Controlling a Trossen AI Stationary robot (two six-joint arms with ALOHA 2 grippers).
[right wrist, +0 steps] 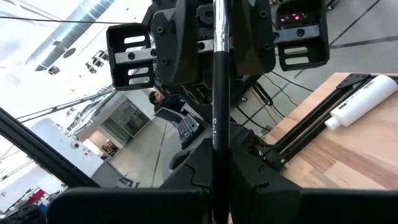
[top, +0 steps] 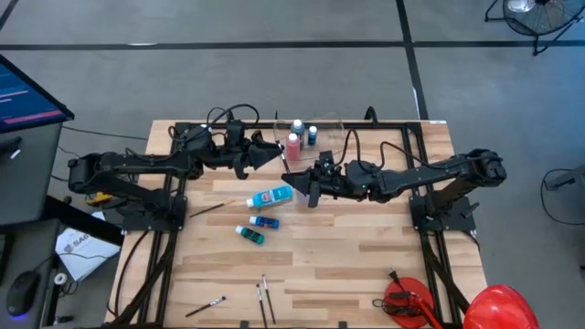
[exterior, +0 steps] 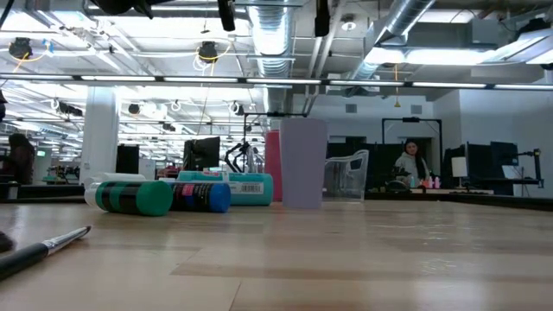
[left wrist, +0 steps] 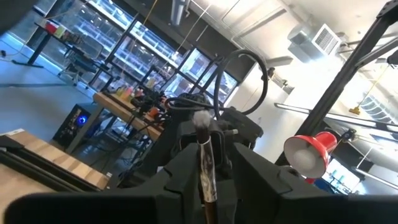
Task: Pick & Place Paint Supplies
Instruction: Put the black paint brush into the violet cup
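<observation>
Around my two hands I see bottles on the desk (top: 366,256) and a red lamp (left wrist: 309,151), while the thin dark brush (right wrist: 221,93) stands between my right hand (right wrist: 219,180), clenched on it, and left hand (left wrist: 208,180), still closing around it.

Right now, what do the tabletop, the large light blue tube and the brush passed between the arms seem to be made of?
Tabletop: pale wood planks, visible grain and seams, low sheen.
Large light blue tube: probably soft plastic, smooth with a printed label and white cap.
Brush: glossy dark handle, lacquered wood or plastic, I cannot tell which; pale bristle tuft in the left wrist view.
</observation>
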